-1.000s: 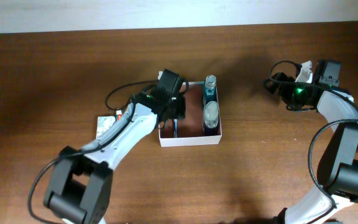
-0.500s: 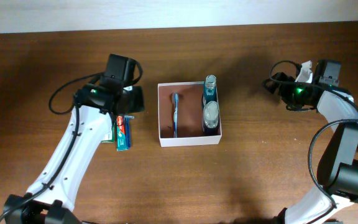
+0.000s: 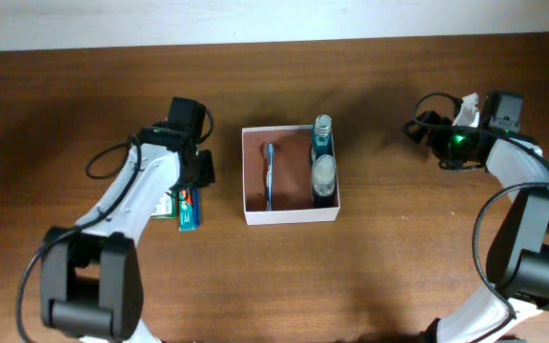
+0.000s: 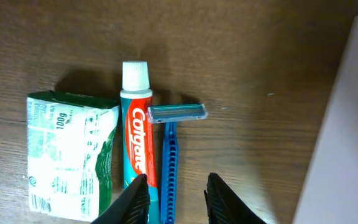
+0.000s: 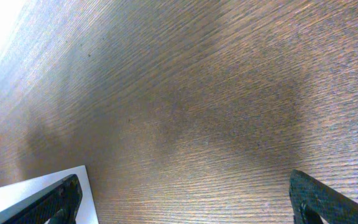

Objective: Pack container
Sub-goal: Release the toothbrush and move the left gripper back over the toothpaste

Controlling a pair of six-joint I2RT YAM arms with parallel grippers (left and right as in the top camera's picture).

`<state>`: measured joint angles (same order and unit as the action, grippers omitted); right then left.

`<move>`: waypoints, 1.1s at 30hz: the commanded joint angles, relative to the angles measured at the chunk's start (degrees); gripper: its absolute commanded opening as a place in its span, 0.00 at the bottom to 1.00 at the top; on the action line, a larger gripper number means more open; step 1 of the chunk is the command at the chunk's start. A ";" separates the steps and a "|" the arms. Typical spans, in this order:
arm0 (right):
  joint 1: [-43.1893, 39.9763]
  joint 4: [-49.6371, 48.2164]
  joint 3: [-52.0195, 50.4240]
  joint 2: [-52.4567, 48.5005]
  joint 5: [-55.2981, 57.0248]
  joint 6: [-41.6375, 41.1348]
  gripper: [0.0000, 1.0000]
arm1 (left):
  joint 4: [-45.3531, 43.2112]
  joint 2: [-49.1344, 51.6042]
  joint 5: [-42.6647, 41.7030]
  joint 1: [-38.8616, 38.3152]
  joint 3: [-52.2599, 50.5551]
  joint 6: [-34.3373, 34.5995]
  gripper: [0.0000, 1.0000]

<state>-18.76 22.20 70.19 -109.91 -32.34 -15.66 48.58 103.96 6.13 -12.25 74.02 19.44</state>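
Position: the container [image 3: 291, 217] sits at the centre of the overhead view on the desk [image 3: 398, 276]. It already holds a toothbrush [image 3: 269, 176] along its left side and two blue bottles [image 3: 323, 164] along its right wall.

Left arm [image 3: 141, 186]: it is positioned just left of the container, above three loose items. In the left wrist view these are a green carton [image 4: 73, 158], a toothpaste tube [image 4: 135, 130] and a blue razor [image 4: 169, 155], lying side by side from left to right. The jaws are spread and hold nothing.

Key relation: the razor's long axis runs top to bottom in the wrist frame, head toward the top. Its handle leads down into the gap between the jaws, so the jaws straddle it across its width. The toothpaste tube lies touching or just beside the razor, close to the left jaw. A closing stroke risks catching both items.

Destination: the container wall [image 4: 347, 137] appears at the right edge of the wrist frame, so the transfer runs rightward.

Right arm [image 3: 508, 176]: it is in the upper right of the overhead view, well apart from all items, with its jaws spread wide and empty. The left arm is the nearer one.
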 commanded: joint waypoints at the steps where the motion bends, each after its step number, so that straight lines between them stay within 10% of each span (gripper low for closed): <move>1: -0.04 -0.17 -0.07 -0.15 0.28 0.35 0.98 | -0.11 3.19 1.88 0.33 -0.48 -0.70 0.31; 20: -0.04 -0.17 -0.07 -0.15 0.28 0.33 0.98 | -2.99 5.33 1.66 3.89 -2.89 -0.70 0.31; 33: -0.04 -0.17 -0.07 -0.15 0.28 0.35 0.98 | -4.02 5.31 -2.27 2.47 -2.84 -2.47 0.14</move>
<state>-18.76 22.22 70.19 -109.91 -32.34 -15.68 44.71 108.66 5.78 -8.73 71.72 17.76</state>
